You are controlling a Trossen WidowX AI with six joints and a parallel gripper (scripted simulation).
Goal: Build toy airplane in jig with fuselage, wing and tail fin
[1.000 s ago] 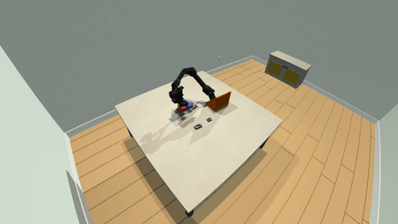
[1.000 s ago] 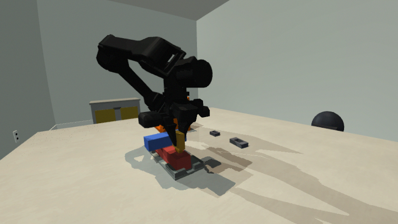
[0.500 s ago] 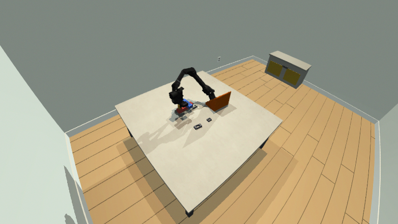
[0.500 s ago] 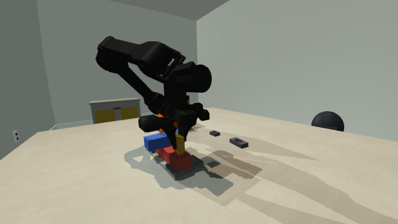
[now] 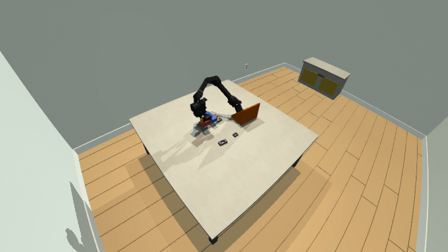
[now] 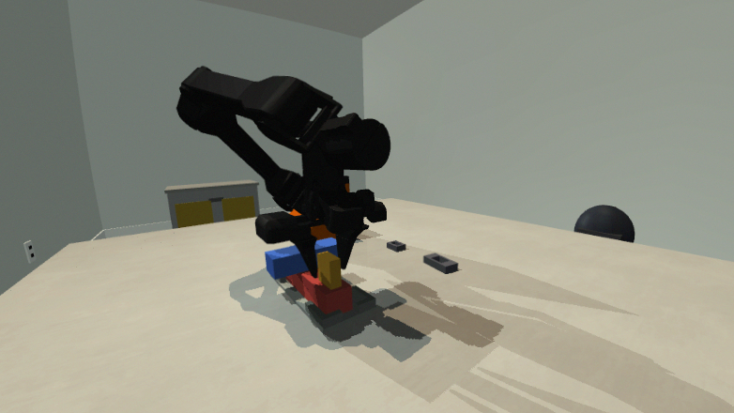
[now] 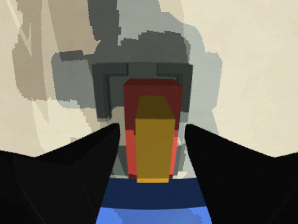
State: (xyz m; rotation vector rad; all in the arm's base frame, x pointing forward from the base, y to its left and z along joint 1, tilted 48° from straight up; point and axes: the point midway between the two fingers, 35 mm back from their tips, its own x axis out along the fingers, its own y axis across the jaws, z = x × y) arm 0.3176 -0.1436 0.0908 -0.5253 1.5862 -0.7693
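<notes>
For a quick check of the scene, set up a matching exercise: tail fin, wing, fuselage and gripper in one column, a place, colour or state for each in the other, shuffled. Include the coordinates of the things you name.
Things:
1. tail fin (image 5: 201,120) (image 6: 328,269) (image 7: 155,150)
2. wing (image 5: 212,115) (image 6: 288,261) (image 7: 155,216)
3. fuselage (image 5: 205,123) (image 6: 333,298) (image 7: 152,90)
4. gripper (image 6: 329,270) (image 7: 152,129)

Places, colours or states:
A. red, lying in the dark cradle (image 6: 365,299) (image 7: 101,95)
B. fingers apart, one on each side of the yellow piece
C. yellow, standing upright on the red piece
D. blue, lying crosswise over the red piece

Pairs: 1-C, 2-D, 3-A, 4-B
</notes>
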